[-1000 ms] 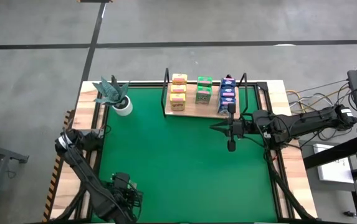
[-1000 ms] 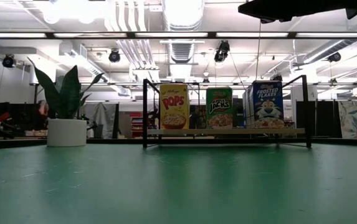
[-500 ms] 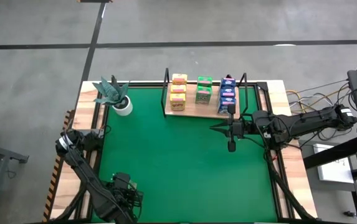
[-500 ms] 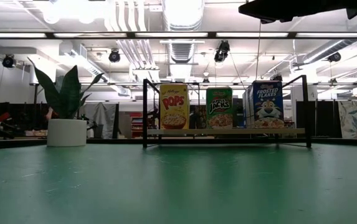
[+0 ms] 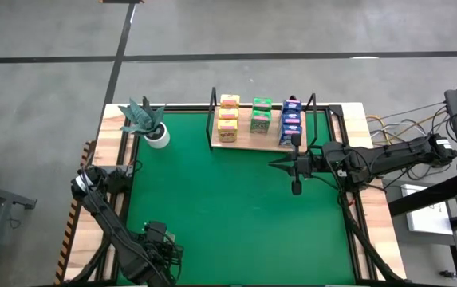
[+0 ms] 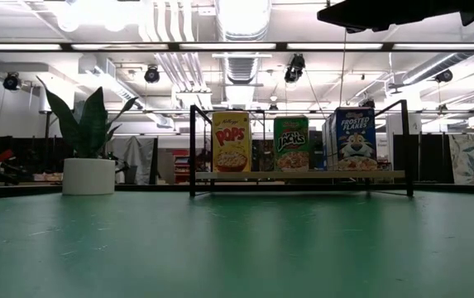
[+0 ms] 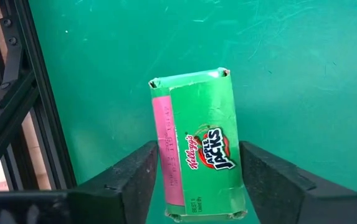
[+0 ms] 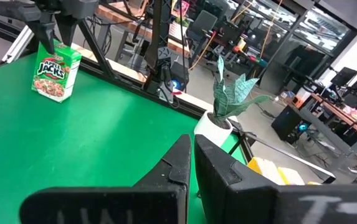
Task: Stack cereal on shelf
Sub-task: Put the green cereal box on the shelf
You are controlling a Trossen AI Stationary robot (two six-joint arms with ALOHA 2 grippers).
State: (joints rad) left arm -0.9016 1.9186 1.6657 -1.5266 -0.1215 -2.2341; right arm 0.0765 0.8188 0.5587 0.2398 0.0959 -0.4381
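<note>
The left tool (image 7: 197,180) sits over the near-left corner of the table (image 5: 212,199), at about 7 o'clock in the overhead view, its two dark fingers (image 7: 128,180) spread on either side of a green Apple Jacks box (image 7: 198,144). The box stands upright on the green mat (image 7: 290,74); in the right wrist view it rests on the mat with the left tool above it (whether the fingers actually touch its sides, I cannot tell). No clear gap shows on either side of the carton in the left wrist view, but the tool is above it rather than clamped.

The shelf (image 5: 264,145) stands at roughly 12 o'clock on the table, a wooden board in a black wire frame. On it are yellow boxes (image 5: 228,118) at its 9 o'clock end, green boxes (image 5: 261,115) in the middle, and blue boxes (image 5: 291,121) at its 3 o'clock end. The low view shows the front ones upright.

The right tool (image 5: 295,187) hovers just in front of the shelf's 3 o'clock end, fingers pressed together, holding nothing.

A white pot with a teal plant (image 5: 150,123) stands at 10 o'clock, well apart from the shelf.
</note>
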